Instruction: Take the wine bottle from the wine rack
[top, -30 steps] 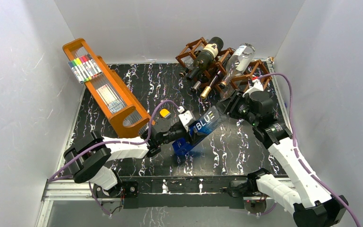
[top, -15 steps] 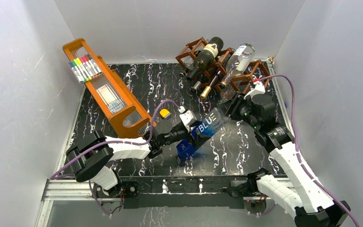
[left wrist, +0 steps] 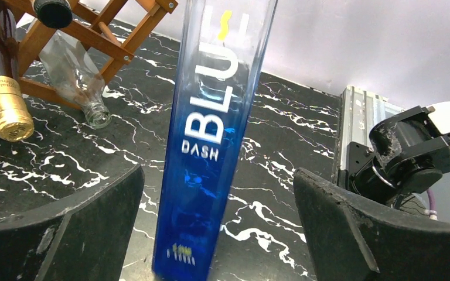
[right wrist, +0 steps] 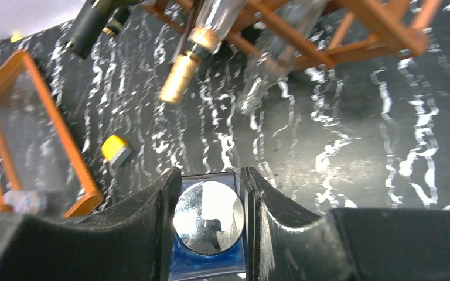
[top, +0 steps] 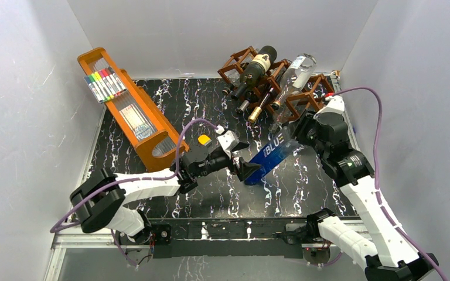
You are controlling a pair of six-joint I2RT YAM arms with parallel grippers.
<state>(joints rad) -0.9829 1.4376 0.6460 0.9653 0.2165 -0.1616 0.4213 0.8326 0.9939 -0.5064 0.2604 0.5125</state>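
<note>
Your right claw [right wrist: 210, 181] is clamped narrow on the silver-capped top of the tall blue glass bottle [left wrist: 211, 134]; that bottle leans well clear of the reddish-brown wooden lattice wine rack [top: 312, 92], its base well above the black marbled bench [top: 199, 99]; your left claw [left wrist: 218, 175] stands wide, one finger each side of the lower body, touching it nowhere; so one small grip on smooth glass carries a long tilted load; I judge it may pivot or slip out, and the bottle may topple against a left finger.
</note>
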